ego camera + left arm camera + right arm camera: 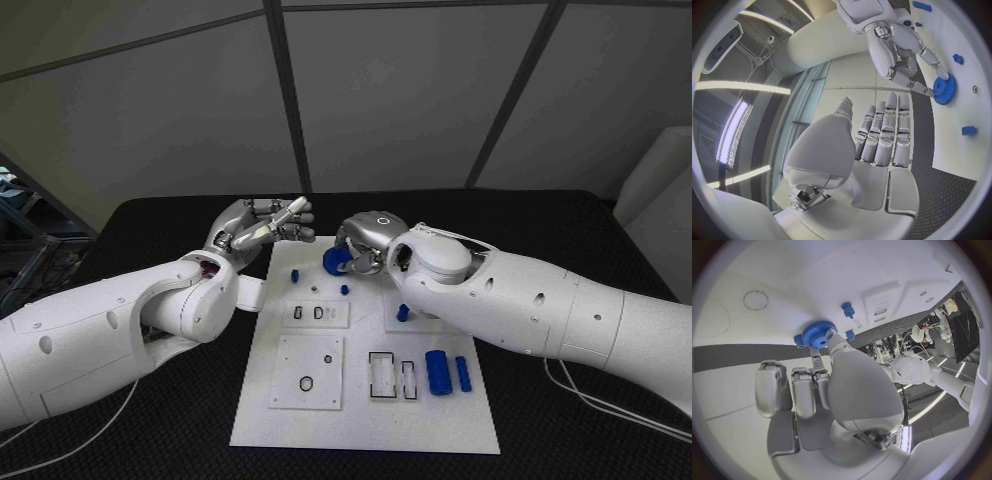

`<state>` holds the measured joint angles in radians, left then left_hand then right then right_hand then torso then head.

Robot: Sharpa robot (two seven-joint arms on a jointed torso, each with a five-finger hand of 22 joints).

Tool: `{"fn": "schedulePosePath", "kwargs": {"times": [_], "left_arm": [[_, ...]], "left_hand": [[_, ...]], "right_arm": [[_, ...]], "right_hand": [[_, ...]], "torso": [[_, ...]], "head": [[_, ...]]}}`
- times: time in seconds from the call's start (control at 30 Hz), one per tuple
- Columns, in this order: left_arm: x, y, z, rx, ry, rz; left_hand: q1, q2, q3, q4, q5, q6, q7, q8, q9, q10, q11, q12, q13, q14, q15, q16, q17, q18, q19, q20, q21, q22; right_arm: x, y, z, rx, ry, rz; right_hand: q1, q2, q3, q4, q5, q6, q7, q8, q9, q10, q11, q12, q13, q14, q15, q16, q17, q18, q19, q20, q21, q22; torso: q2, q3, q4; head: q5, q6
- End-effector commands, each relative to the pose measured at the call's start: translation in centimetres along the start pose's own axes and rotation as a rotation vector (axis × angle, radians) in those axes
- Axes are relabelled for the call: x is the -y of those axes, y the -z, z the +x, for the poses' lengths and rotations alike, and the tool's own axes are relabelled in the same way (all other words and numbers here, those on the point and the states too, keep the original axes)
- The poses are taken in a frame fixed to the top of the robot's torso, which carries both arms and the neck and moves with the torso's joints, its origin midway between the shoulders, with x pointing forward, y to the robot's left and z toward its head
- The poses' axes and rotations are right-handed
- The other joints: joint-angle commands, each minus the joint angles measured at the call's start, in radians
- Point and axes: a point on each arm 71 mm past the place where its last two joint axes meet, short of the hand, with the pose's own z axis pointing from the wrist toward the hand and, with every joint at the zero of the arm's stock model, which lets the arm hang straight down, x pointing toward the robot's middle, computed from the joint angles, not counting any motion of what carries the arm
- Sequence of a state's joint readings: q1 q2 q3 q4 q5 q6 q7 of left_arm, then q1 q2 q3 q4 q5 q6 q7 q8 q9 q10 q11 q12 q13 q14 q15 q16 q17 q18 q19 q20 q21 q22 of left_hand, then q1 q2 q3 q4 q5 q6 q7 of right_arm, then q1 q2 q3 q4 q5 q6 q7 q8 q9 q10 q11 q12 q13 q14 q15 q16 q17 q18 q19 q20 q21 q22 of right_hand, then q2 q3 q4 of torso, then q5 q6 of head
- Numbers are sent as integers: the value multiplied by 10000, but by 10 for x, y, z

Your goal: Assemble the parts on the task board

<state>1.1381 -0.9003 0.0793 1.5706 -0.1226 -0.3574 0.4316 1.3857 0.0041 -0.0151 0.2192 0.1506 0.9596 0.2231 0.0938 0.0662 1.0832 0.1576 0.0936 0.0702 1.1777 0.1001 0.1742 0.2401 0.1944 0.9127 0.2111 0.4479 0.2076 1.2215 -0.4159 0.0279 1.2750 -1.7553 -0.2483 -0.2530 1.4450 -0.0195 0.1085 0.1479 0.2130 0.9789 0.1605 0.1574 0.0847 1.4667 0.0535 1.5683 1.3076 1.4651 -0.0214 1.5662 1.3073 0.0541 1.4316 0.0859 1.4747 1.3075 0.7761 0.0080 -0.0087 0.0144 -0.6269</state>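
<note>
We see the right hand (371, 240) pinching a blue toothed gear (819, 334) at the far end of the flat white board (366, 420), just beside a small blue peg (847, 308). The left hand (263, 228) hangs off the board's far left corner, metal fingers straight and close together, holding nothing. Two smooth blue cylinders (438, 373) lie at the board's right side.

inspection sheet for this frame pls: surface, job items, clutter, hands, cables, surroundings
Surface: black table, white task board in the middle.
Job's things: blue gear at the board's far end; blue pegs near the right slots; small blue pieces mid-board.
Clutter: nothing seen.
Hands: right hand holds the gear by its fingertips; left hand raised off the board, fingers extended, holding nothing.
Cables: white cable on the table under the right arm.
Surroundings: grey panel walls.
</note>
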Motion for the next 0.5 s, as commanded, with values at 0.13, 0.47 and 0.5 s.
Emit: {"fn": "schedulePosePath", "kwargs": {"times": [0.13,0.47,0.5], "left_arm": [[2,-1,1,-97,4,135],[1,-1,1,-121,15,94],[1,-1,1,-128,18,86]], "left_hand": [[19,89,-36,-50,-60,-5,38,-61,-6,14,56,-45,-2,-24,44,-47,11,-134,-69,13,38,15],[38,104,-40,-68,-57,-33,52,-92,-8,-11,69,-76,-6,-25,53,-77,33,-135,-85,20,47,18],[58,115,-31,-81,-53,-40,55,-100,-9,-19,72,-86,-7,-27,55,-87,39,-135,-90,22,49,19]], "right_arm": [[1,-1,1,-95,218,43],[4,-1,6,-729,22,151],[4,-1,7,-799,-27,176]], "right_hand": [[-539,-278,-165,129,-624,-368,-54,-568,-133,1041,192,25,2632,1057,152,46,2635,-70,-6,155,13,469],[-2237,-15,-650,1183,-210,-312,-44,-840,-58,1041,216,25,2632,1057,221,46,2635,-77,27,248,38,534],[-2345,26,-671,1263,-149,-287,-45,-846,-50,1041,217,25,2632,1057,221,46,2635,-78,31,250,41,541]], "torso": [[4,8,6],[1,11,-1],[-1,11,1]], "head": [[2,-7],[11,-18],[10,-19]]}}
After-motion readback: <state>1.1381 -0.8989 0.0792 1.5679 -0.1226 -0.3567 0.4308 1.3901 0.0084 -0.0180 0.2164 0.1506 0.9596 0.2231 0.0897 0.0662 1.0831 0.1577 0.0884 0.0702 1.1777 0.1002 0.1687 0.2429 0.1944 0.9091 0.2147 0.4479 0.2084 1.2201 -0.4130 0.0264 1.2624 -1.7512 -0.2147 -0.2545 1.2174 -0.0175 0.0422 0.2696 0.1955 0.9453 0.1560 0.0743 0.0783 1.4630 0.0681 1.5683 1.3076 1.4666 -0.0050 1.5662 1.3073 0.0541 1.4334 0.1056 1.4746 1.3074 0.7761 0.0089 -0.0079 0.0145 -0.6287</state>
